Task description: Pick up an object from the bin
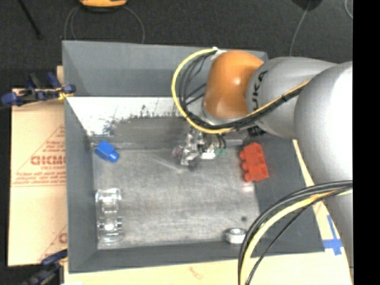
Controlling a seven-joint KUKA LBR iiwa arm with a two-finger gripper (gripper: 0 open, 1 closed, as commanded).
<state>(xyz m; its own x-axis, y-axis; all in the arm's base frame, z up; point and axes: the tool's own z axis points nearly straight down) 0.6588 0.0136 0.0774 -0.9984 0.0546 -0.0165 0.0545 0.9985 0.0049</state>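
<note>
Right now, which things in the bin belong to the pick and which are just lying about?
Job in hand: gripper, low over the bin's middle; red block, nearest it, untouched.
Lying about: blue block, upper left; clear plastic piece, lower left; small silvery round thing, lower right.

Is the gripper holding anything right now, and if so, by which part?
Cannot tell. The gripper sits low over the bin floor, left of the red block; nothing clearly shows in its grasp.
</note>
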